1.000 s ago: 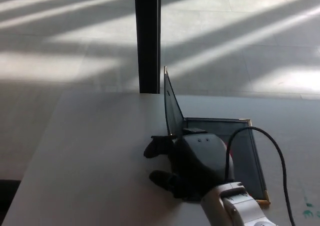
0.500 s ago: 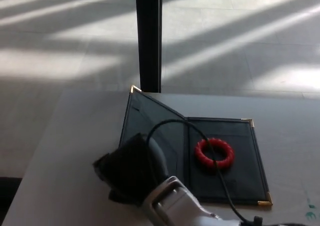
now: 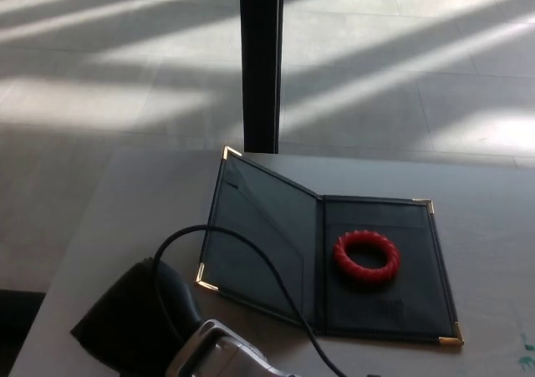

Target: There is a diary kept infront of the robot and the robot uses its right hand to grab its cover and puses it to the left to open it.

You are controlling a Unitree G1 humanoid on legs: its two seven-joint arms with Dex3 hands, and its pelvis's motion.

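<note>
The dark diary [image 3: 259, 226] lies open on the grey table [image 3: 134, 193], with gold corner tips. Its cover is spread out to the left and its far corner is slightly raised. A red ridged ring [image 3: 366, 256] rests on the right inner page. My right hand [image 3: 134, 323] is a black mass at the lower left, just left of the cover's near corner and apart from it. I see only its back, so its grip is hidden. A black cable [image 3: 251, 250] arcs from the wrist across the cover. My left hand does not show.
A black pillar [image 3: 261, 59] stands just behind the table's far edge, above the diary's spine. The table's left edge [image 3: 79, 226] runs close to my right hand. Sunlit floor tiles lie beyond.
The cover has swung from nearly upright down to the left, exposing the red ring. My right hand has moved left and towards me, off the cover. The view has shifted slightly.
</note>
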